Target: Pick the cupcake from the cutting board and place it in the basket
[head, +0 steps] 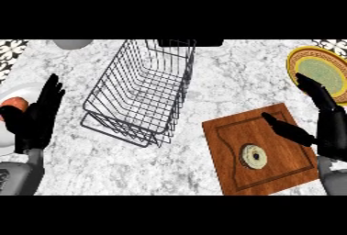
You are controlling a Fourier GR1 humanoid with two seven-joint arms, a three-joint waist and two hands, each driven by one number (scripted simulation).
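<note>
Right robot hand (331, 131): released, fingers straight, thumb out over the board (227, 133), holding nothing.
Cupcake (254, 156): on the board, near that thumb, not yet grasped.
Basket (139, 92): well apart to the left on the surface.
Risks, as I judge them: closing fingers nudge the cupcake aside; the cupcake catches the wire rim in transit.
Left robot hand (37, 119): released, resting at the left edge.

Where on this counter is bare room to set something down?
Bare counter: between the basket and the cutting board; between the basket and the yellow plate. Crowded: the right hand over the board's right side, the left hand over the white plate.
</note>
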